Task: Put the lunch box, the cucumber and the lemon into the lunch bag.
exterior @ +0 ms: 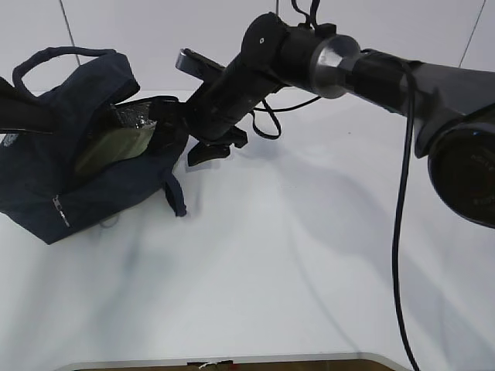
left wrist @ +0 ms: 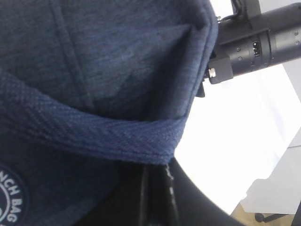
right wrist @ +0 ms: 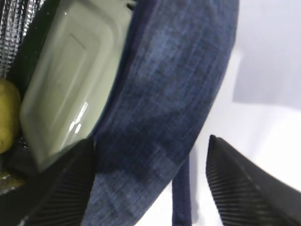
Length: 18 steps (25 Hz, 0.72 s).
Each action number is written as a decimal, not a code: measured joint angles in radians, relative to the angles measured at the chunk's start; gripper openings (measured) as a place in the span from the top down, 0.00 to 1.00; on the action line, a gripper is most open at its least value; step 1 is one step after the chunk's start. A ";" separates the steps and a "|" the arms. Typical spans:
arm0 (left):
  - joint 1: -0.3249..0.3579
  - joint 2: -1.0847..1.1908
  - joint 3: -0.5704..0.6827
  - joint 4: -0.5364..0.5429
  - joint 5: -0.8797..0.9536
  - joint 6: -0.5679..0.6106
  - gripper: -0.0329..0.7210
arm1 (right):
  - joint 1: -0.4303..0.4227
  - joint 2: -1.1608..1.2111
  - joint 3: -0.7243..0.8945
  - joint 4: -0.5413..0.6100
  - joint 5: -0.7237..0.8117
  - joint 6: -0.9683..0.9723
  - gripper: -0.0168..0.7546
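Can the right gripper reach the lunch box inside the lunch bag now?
Probably yes. The right gripper is open at the lunch bag's mouth, and the lunch box lies uncovered just inside, though the bag's fabric edge sits between its jaws.

The right arm (exterior: 325, 62) crossing the upper part of the exterior frame is matte black, built of round tubular segments, with one silver-grey conical collar (upper centre). Thin black cables (exterior: 400, 232) loop beside it. The right hand's fingers (right wrist: 244, 188) carry ribbed black pads.

bag: navy lunch bag (right wrist: 174, 94) lay open, centre
box: lunch box (right wrist: 75, 80) inside, left
lemon: lemon (right wrist: 7, 115) far left, beside box
jaws: right gripper (right wrist: 150, 181) apart, straddling bag wall
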 joint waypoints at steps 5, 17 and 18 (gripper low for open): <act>0.000 0.000 0.000 0.000 0.000 0.000 0.97 | 0.000 0.000 0.000 -0.004 0.013 -0.048 0.23; 0.000 0.000 0.000 0.000 0.000 0.000 0.97 | 0.000 0.000 0.000 -0.036 0.061 -0.055 0.23; 0.000 0.000 0.000 0.000 0.000 0.000 0.97 | 0.000 0.000 0.000 -0.036 0.063 -0.055 0.24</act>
